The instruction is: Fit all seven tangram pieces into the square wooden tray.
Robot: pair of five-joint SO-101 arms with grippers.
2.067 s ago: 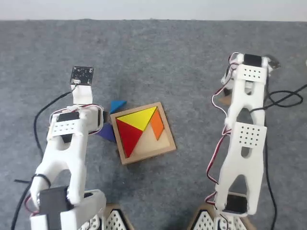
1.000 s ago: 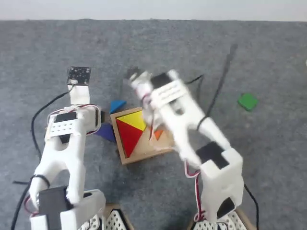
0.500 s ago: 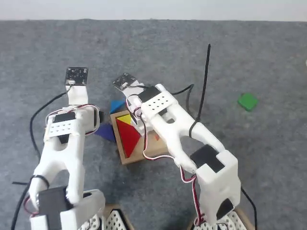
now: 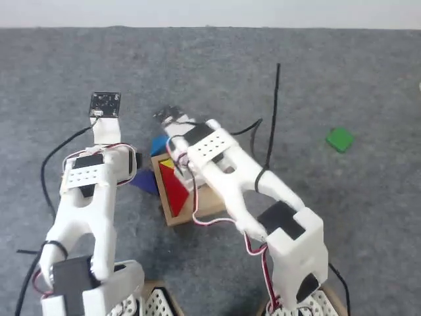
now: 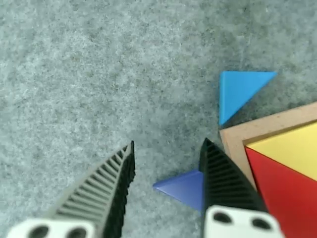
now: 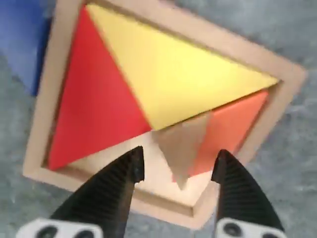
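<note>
Holding red triangle, yellow triangle: wooden tray.

A coarse grey, felt-like mat spreads beneath and all around the left gripper. Well beyond the gripper, a pale, plain strip borders the mat's far edge. Light falls evenly, leaving only soft shadows.

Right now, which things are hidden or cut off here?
High view: the right arm hides most of the tray.
Left wrist view: a jaw covers part of the dark blue piece; its shape is unclear.
Right wrist view: the picture's edge cuts off a blue piece.
</note>
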